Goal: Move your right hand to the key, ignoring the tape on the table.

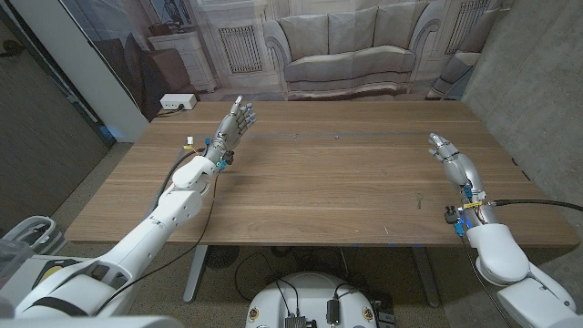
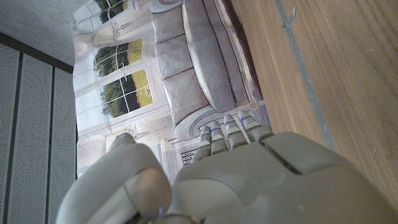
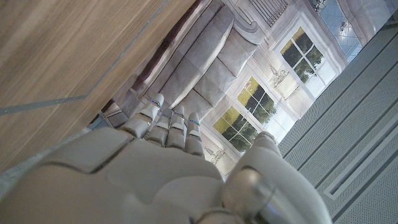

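My right hand (image 1: 446,150) hangs over the wooden table (image 1: 328,196) near its right edge, fingers stretched out toward the far side and holding nothing. My left hand (image 1: 233,125) is raised over the far left part of the table, fingers straight and slightly apart, also holding nothing. A thin grey strip of tape (image 1: 337,137) runs across the table between the two hands. The same tape (image 2: 309,81) passes beside the left hand (image 2: 249,180) in the left wrist view, and the tape (image 3: 37,106) lies ahead of the right hand (image 3: 155,174) in the right wrist view.
A printed backdrop of a sofa (image 1: 355,50) and windows hangs behind the table. A white box (image 1: 178,102) sits on the table's far left corner. A concrete wall (image 1: 537,82) stands to the right.
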